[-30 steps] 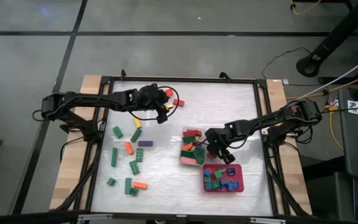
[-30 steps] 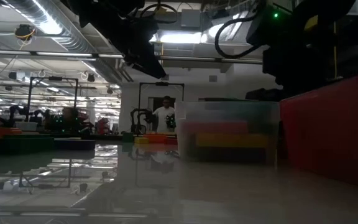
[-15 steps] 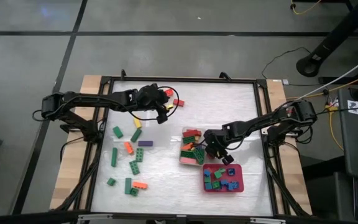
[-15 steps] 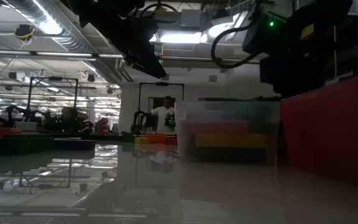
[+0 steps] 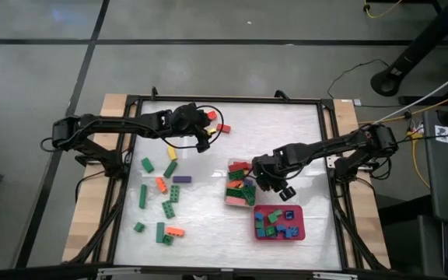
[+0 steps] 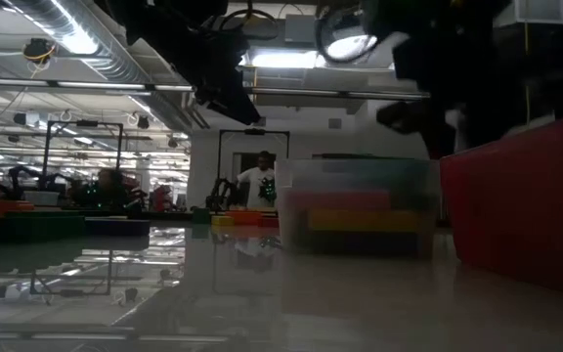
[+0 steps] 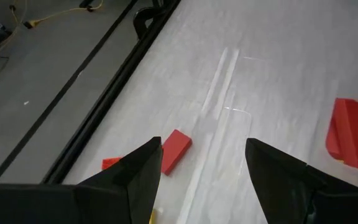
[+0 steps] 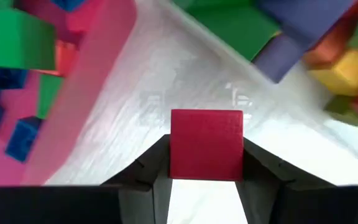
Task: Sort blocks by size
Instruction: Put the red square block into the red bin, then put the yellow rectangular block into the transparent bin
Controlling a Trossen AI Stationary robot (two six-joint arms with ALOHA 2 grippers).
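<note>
Loose blocks lie on the table's left half, among them a green one [image 5: 147, 164], an orange one [image 5: 161, 184] and a purple bar [image 5: 181, 179]. My right gripper [image 5: 276, 183] hovers between the clear tub [image 5: 239, 185] and the red tray [image 5: 280, 224], shut on a small red block [image 8: 207, 144]. Near the far edge my left gripper [image 5: 207, 129] hangs open above the table, with a red block [image 7: 176, 149] lying ahead of its fingers and nothing between them. My right gripper pinches the small red block by two opposite sides [image 8: 179, 155] between its two fingers. The fingers come from above, pointing steeply down. The block is lifted clear, over the bare strip of table between the tub and the tray.
The clear tub [image 6: 360, 210] holds longer bars, red, green, yellow and purple. The red tray [image 6: 521, 196] holds short green and blue blocks. A black frame [image 5: 224, 99] rims the table. Bare table lies at the far right and in the middle.
My right gripper has risen from low beside the clear tub and tipped more steeply downward, staying between the tub and the tray. My left arm has kept still.
</note>
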